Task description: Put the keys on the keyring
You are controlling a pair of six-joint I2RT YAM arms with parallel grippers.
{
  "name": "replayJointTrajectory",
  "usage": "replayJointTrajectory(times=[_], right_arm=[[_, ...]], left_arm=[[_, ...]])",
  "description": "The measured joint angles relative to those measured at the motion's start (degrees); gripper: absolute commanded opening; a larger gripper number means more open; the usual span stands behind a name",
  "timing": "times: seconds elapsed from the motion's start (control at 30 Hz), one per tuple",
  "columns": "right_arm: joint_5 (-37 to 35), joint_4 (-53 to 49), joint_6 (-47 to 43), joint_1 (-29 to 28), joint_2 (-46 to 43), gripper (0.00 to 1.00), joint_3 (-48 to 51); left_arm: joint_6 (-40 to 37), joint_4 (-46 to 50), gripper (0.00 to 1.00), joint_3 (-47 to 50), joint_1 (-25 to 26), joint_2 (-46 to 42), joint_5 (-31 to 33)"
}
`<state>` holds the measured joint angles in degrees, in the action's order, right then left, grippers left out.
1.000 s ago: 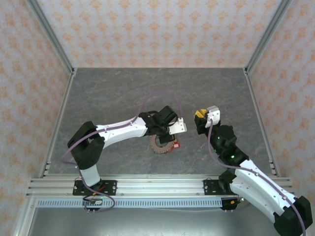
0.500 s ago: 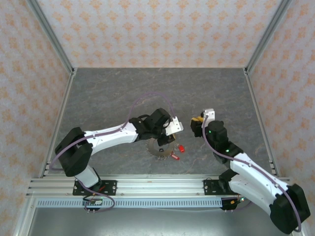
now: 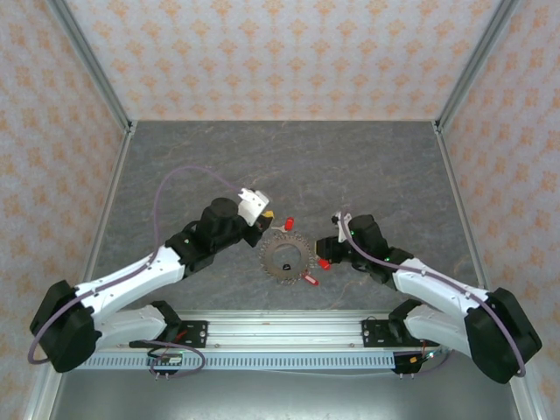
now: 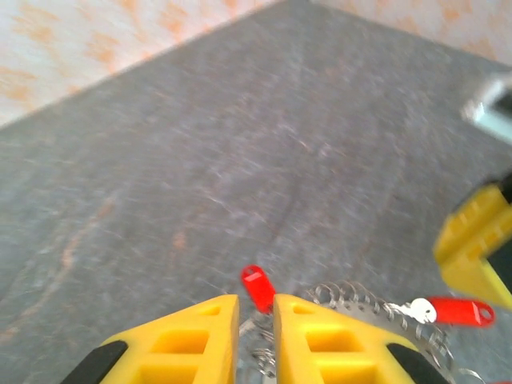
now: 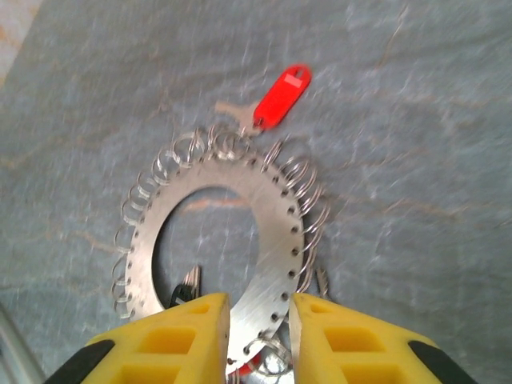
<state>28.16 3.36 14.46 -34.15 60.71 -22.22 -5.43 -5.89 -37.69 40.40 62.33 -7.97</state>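
A: Change logged. The left arm, draped over the keyring (image 3: 269, 255) a second ago, now lies back toward the left edge of the surface (image 3: 192, 166). The ring is fully exposed, flat, in the same spot: mid-width, nearer the near edge than the far.

B: Right side?

A: The right claw (image 5: 260, 304) was raised and well apart from the ring. It is now lower, above the ring's right rim. Its yellow fingers sit narrowly apart and the ring's band lies below the gap. Neither pinching nor straddling.

B: And the left claw (image 4: 256, 308)?

A: Fingers almost together, raised high beyond the ring's far-left rim. A red-tagged key (image 4: 258, 286) pokes out just ahead of the gap. It is only lying there, not held.

B: Other keys?

A: A second red-tagged key (image 4: 460, 312) lies beside the right rim, near the right claw. A third red tag (image 3: 308, 280) is at the near-right rim, and a black key (image 5: 186, 288) sits inside the ring's hole. The two by the right rim lie where they lay half a second ago.

B: Reading?

A: Judgement only: the arms have gone from covering the ring to flanking it. The right hovers above the ring's rim while the left is raised with no key in it. Threading is not yet done, and loose keys remain.
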Motion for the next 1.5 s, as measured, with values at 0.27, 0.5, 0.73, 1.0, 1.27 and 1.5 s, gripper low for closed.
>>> replayJointTrajectory(times=[0.27,0.5,0.73,1.0,1.27,1.5], right_arm=[[3.96,-0.76,0.09,-4.72,8.98,0.24,-3.37],[4.44,-0.70,-0.63,-7.08,13.29,0.23,-4.17],[4.22,1.16,-0.63,-7.15,16.48,0.23,-4.17],[5.25,6.14,-1.22,-9.11,22.23,0.22,-6.23],[-5.01,6.12,-6.95,-11.56,10.86,0.32,-5.88],[-28.55,12.11,-20.74,-8.52,-10.82,0.44,-3.45]], left_arm=[[4.00,-2.73,0.14,5.07,-0.02,-5.57,9.14],[5.25,-2.78,0.13,6.43,-0.02,-7.91,13.20],[6.08,-3.19,0.15,7.67,-0.02,-10.60,17.22],[7.17,-3.21,0.16,8.24,-0.02,-11.93,19.63],[10.03,-3.39,0.50,8.39,-0.20,-12.57,22.67],[11.91,-3.39,0.65,8.41,-0.81,-13.20,25.22]])
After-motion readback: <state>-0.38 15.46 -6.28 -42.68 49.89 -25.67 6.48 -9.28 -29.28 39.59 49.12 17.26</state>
